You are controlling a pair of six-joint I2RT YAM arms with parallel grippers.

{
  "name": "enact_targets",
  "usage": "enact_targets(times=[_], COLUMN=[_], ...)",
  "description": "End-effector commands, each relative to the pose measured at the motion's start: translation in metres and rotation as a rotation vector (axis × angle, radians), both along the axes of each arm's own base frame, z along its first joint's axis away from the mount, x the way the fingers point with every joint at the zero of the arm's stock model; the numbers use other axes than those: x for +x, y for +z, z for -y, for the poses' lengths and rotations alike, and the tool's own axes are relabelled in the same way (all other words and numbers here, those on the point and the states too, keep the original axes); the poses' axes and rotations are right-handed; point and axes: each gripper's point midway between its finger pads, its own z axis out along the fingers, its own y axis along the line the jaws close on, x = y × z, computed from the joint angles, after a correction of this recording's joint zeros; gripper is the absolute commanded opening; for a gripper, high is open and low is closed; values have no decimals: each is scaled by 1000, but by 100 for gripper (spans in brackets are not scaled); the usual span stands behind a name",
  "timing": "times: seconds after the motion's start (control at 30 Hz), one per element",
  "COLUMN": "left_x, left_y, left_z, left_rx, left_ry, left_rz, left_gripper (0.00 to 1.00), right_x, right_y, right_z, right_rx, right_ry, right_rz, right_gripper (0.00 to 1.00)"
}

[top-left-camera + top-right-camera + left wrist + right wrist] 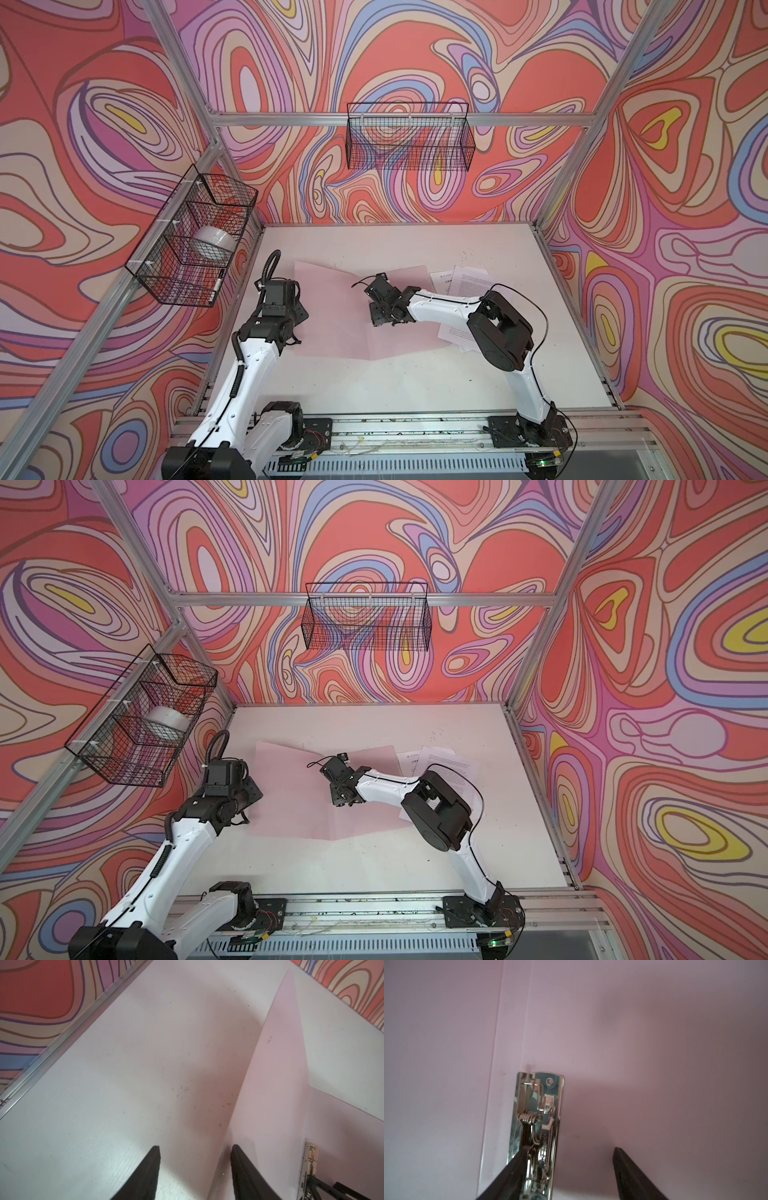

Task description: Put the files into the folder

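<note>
pink plastic folder (340, 328) (291, 808) is being supported, opened out, by the white table (395, 382), its left cover being raised slightly. the left gripper (195, 1147) is being held at the folder's left edge, jaws spread, nothing being pinched. the right gripper (571, 1148) is being held over the folder's spine, jaws spread, one finger lying over the metal clip (537, 1105). the files (469, 278) (440, 758) are being shown just beside the folder's right edge.

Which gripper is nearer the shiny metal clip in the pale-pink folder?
Right. The right gripper is at the clip, one finger overlapping it; the left gripper is beside the folder's cover.
</note>
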Motion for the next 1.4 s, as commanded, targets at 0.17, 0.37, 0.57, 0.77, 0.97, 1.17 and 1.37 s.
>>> enact_targets(times=[0.17, 0.37, 0.57, 0.77, 0.97, 1.17, 1.37], left_x=[-9, 12, 33, 56, 85, 103, 109], left_y=[-50, -80, -96, -108, -106, -92, -55], left_z=[-15, -9, -1, 4, 6, 7, 18], left_rx=[61, 30, -9, -36, -35, -31, -86], left_ry=[86, 79, 65, 51, 36, 25, -9], left_rz=[-147, -192, -206, -203, -188, -167, -61], left_gripper=[53, 51, 50, 49, 47, 46, 47], right_x=[-38, -44, -50, -55, -52, -42, -26], right_y=[-39, -38, -40, -36, -37, -31, -9], right_z=[26, 17, 5, -7, -20, -21, -15], right_rx=[-78, -1, 66, 148, 189, 182, 166], right_ry=[0, 6, 20, 16, 6, -16, -9], right_rz=[-156, -180, -218, -253, -274, -257, -203], right_gripper=[67, 66, 66, 64, 63, 63, 63])
